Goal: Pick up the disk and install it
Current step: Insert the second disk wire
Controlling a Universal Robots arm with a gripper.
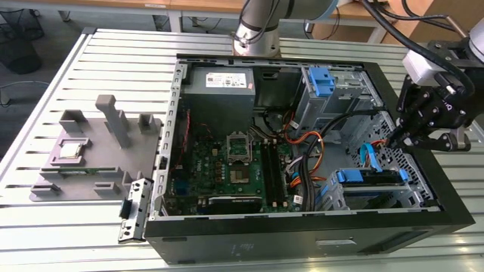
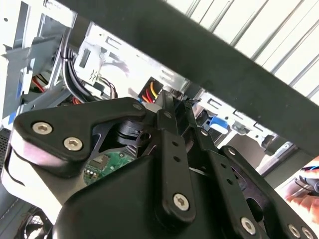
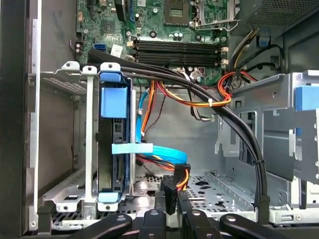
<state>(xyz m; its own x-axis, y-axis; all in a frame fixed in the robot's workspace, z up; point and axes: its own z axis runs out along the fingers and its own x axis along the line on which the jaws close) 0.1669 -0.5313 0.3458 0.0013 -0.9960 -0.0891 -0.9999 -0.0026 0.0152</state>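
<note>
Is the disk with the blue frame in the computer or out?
In. The disk stands on edge in its metal bay inside the computer case, as the first wrist view shows. The pincer hovers above the case nearby.

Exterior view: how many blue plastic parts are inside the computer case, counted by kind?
disk in a blue carrier: 1
tall blue bracket without a drive: 1
blue flat cable: 1
Total: 3

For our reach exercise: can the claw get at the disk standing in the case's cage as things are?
Not as things are: the claw must first let go of the black cable connector it holds. The claw hangs over the open case close to the disk, whose top edge is exposed; the blue cable beside it may crowd the approach.
</note>
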